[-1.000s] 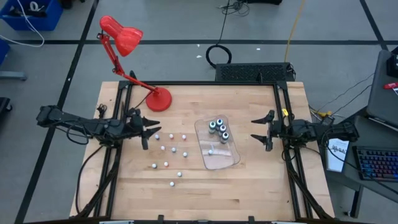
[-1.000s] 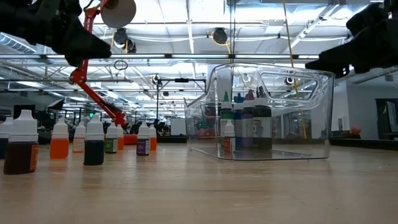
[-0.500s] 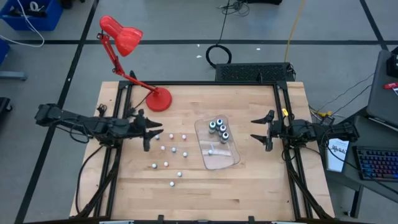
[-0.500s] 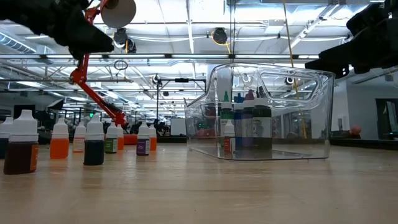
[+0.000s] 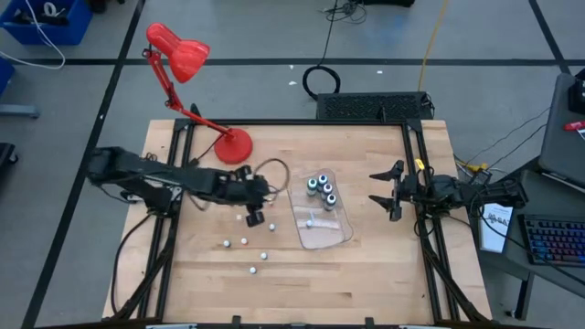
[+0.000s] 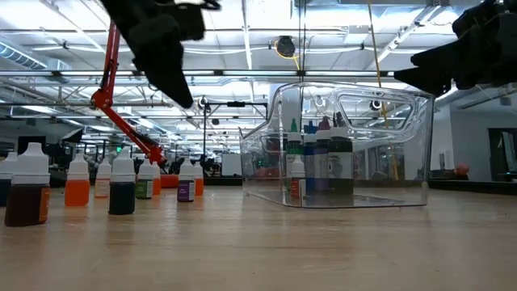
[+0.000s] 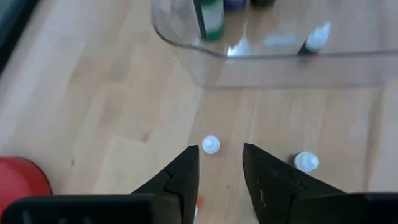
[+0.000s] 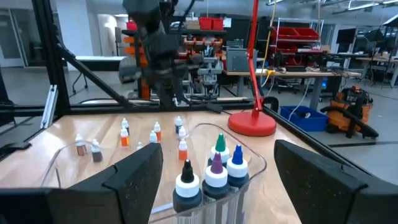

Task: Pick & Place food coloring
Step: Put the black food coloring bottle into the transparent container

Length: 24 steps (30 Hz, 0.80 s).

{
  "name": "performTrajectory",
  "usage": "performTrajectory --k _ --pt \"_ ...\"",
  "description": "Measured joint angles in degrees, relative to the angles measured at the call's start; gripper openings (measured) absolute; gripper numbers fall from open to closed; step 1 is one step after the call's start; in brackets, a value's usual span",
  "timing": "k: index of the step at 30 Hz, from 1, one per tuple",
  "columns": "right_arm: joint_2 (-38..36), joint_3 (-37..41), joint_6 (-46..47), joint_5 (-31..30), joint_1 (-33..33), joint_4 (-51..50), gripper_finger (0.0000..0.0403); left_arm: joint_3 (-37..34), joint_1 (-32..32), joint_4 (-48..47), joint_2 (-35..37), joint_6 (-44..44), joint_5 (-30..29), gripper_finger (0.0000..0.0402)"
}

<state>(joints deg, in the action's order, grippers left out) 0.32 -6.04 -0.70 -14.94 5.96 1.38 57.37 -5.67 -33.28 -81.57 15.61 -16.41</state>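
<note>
Here, nearest in the low view, the small food coloring bottles [image 6: 27, 184] stand upright in a loose row on the wooden table [image 6: 258, 250], white caps over dark brown, orange, dark blue-green, green and purple bodies. From above they show as pale dots scattered on the table's left half, some near the front edge [image 5: 252, 270]

Left gripper [image 5: 256, 208] is out over the scattered bottles, just left of the clear tray [image 5: 343, 233]. Wrist view: its fingers [image 7: 186, 177] are slightly apart, nothing between them; one white-capped bottle [image 7: 211, 145] sits on the table in line with the gap, another [image 7: 305, 162] just beside the other finger. Gripper is above the table, not touching a bottle so far as can be told

Clear tray lies right of centre, curved wall toward the left arm. Inside, a tight cluster of taller bottles [image 5: 320, 188] at the far end, tips green, blue, purple and black in the right wrist view [image 8: 217, 168]; one tiny bottle [image 5: 309, 222] lies nearer the tray's middle

Right gripper [image 5: 388, 193] waits at the table's right edge, well apart from the tray, fingers [image 8: 137, 174] wide apart and empty

Farther back, a red desk lamp [image 5: 233, 144] stands with its base on the table's far left part, shade hanging out beyond the table edge
</note>
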Motion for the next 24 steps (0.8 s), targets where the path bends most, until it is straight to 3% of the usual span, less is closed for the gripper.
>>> performTrajectory --k 6,13,24 --pt "-0.02 -0.02 0.01 0.0 0.0 0.31 0.0295 6.93 1.41 -1.96 -10.72 -3.03 3.41 0.017" --pt "-0.02 -0.11 0.0 0.0 0.0 0.47 0.0295 8.15 3.34 -4.28 -17.25 -2.61 4.86 0.0209" --pt "-0.02 -0.22 0.01 0.02 0.0 0.53 0.0295 7.84 5.8 -4.39 -21.34 -0.45 6.96 0.0203"
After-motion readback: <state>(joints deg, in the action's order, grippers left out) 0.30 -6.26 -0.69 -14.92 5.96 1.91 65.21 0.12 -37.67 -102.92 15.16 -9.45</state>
